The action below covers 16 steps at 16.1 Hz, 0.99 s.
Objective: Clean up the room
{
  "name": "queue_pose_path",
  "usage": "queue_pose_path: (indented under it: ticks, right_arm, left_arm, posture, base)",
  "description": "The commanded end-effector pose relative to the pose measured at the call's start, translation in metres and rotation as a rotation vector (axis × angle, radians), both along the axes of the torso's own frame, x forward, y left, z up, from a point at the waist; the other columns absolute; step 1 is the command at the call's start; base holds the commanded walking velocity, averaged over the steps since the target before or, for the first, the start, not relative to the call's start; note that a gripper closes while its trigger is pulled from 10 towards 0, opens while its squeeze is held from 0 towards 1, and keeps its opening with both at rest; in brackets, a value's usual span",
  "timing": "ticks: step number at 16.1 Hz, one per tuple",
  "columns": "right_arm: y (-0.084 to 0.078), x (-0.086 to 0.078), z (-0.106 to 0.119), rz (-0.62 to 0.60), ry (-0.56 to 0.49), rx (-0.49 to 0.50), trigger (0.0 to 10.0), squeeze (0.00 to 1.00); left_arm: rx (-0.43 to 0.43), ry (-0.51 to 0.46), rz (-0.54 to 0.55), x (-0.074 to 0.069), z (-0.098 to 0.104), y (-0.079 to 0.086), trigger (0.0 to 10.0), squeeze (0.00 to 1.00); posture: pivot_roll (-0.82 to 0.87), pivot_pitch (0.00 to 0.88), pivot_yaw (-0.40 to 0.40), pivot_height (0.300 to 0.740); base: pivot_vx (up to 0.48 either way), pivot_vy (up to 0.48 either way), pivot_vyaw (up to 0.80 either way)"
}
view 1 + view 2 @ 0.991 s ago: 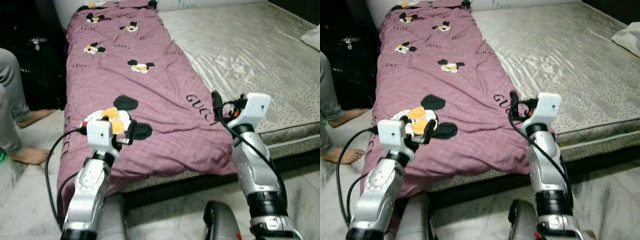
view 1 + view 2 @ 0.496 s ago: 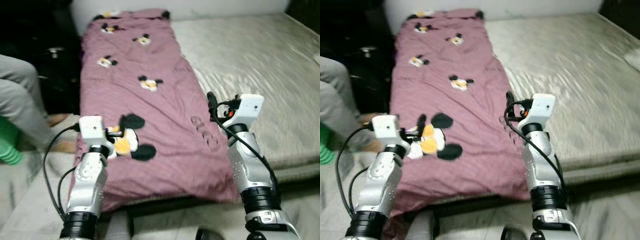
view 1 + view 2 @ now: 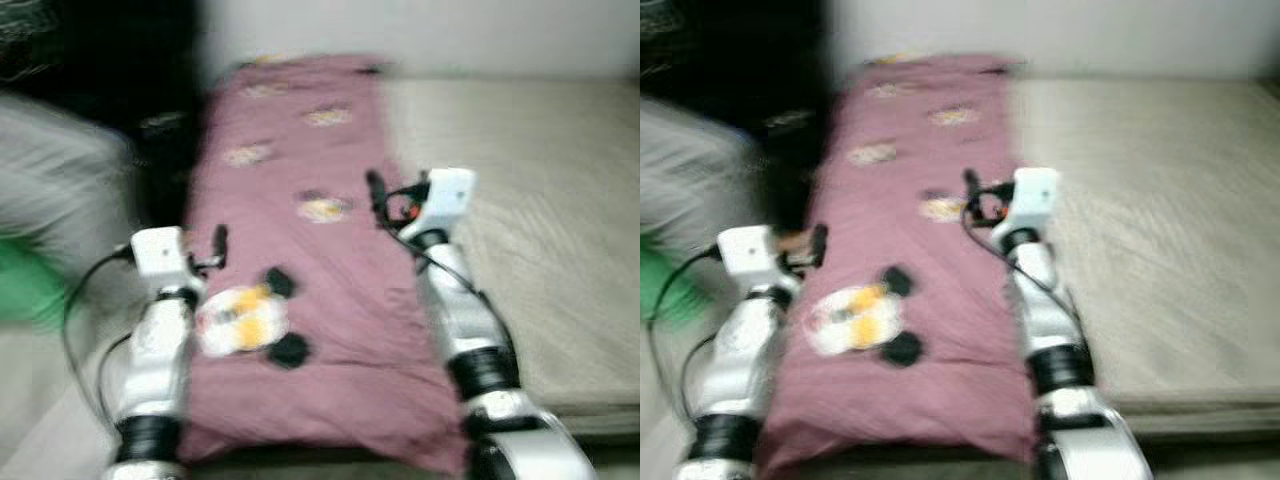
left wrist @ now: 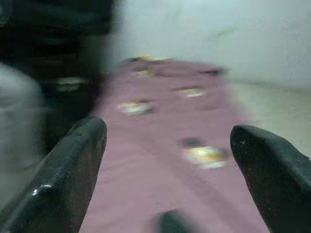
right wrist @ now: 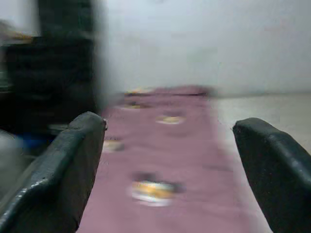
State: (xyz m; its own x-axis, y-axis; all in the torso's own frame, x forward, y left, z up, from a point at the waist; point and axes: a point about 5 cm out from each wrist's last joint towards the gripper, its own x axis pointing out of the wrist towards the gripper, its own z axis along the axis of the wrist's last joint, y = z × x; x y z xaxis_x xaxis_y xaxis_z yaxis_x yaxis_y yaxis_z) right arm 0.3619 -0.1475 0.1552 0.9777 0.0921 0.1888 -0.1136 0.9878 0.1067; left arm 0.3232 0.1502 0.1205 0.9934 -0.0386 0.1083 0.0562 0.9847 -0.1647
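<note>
A long pink blanket (image 3: 330, 300) with cartoon mouse prints lies along the left side of a bare grey-beige mattress (image 3: 540, 230). The picture is blurred. My left gripper (image 3: 218, 245) hovers over the blanket's left edge, beside a large mouse print (image 3: 245, 318). My right gripper (image 3: 374, 192) hangs over the blanket's right edge, where it meets the mattress. In the left wrist view the left gripper (image 4: 167, 145) is open with nothing between its fingers, and it looks down the length of the blanket. The right gripper (image 5: 170, 145) is likewise open and holds nothing.
A person's grey-clad leg (image 3: 50, 190) is at the left beside the bed, with something green (image 3: 30, 290) below it. Dark furniture (image 3: 100, 60) stands at the back left. A pale wall (image 3: 450, 30) runs behind the bed's head.
The whole picture has shifted and blurred, so the camera has moved; the wall behind the bed has come into view. Both grippers remain open over the blanket's edges.
</note>
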Motion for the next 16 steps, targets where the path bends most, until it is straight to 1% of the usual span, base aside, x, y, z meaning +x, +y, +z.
queue_pose_path:
  ticks: [1, 4, 7, 8, 9, 10, 11, 12, 13, 15, 16]
  right_arm:
    - [0.005, 0.000, -0.004, 0.006, 0.017, 0.010, 10.0, 0.00]
    - [0.004, -0.007, -0.013, -0.017, 0.039, -0.002, 10.0, 0.00]
    - [0.002, -0.015, -0.025, -0.025, 0.073, -0.009, 10.0, 0.00]
    - [0.005, -0.016, -0.025, -0.019, 0.073, -0.015, 10.0, 0.00]
    - [0.009, -0.017, -0.021, 0.004, 0.048, -0.038, 10.0, 0.00]
    - [0.011, -0.018, -0.019, 0.009, 0.037, -0.039, 10.0, 0.00]
    - [0.013, -0.018, -0.019, 0.015, 0.041, -0.040, 10.0, 0.00]
    - [0.014, -0.019, -0.019, 0.013, 0.051, -0.027, 10.0, 0.00]
    - [0.014, -0.019, -0.020, 0.012, 0.057, -0.027, 10.0, 0.00]
    - [0.013, -0.024, -0.025, 0.011, 0.078, -0.035, 10.0, 0.00]
    - [0.012, -0.026, -0.026, 0.011, 0.082, -0.037, 10.0, 0.00]
  left_arm:
    - [0.039, 0.005, -0.003, -0.007, -0.004, 0.003, 10.0, 0.00]
    - [0.024, 0.029, 0.018, -0.018, -0.014, 0.009, 10.0, 0.00]
    - [0.030, 0.055, 0.013, -0.023, -0.018, 0.011, 10.0, 0.00]
    - [0.028, 0.063, 0.013, -0.022, -0.018, 0.012, 10.0, 0.00]
    - [0.035, 0.049, -0.002, -0.021, -0.013, 0.008, 10.0, 0.00]
    - [0.037, 0.038, -0.008, -0.021, -0.010, 0.006, 10.0, 0.00]
    - [0.031, 0.029, -0.009, -0.020, -0.006, 0.006, 10.0, 0.00]
    - [0.023, 0.029, -0.002, -0.023, -0.004, 0.006, 10.0, 0.00]
    - [0.016, 0.036, 0.002, -0.024, -0.005, 0.007, 10.0, 0.00]
    - [0.016, 0.076, 0.029, -0.033, -0.014, 0.013, 10.0, 0.00]
    - [0.015, 0.077, 0.027, -0.035, -0.015, 0.013, 10.0, 0.00]
  posture:
    - [0.07, 0.000, -0.031, 0.740]
    - [0.05, 0.000, -0.025, 0.740]
    - [0.04, 0.000, -0.011, 0.740]
    - [0.04, 0.000, -0.012, 0.740]
    - [0.04, 0.000, -0.016, 0.740]
    - [0.04, 0.000, -0.017, 0.740]
    - [0.04, 0.000, -0.018, 0.740]
    - [0.04, 0.013, -0.027, 0.740]
    - [0.04, 0.017, -0.029, 0.740]
    - [0.04, 0.044, -0.035, 0.740]
    - [0.04, 0.054, -0.038, 0.740]
  base:
    - [0.000, 0.000, 0.00]
    - [0.000, 0.000, 0.00]
    - [0.000, 0.000, 0.00]
    - [0.000, 0.000, 0.00]
    - [0.000, 0.000, 0.59]
    - [0.000, 0.000, 0.59]
    - [0.000, 0.000, 0.76]
    - [0.000, 0.000, 0.00]
    - [0.000, 0.000, 0.00]
    - [0.000, 0.000, 0.00]
    - [0.000, 0.000, 0.00]
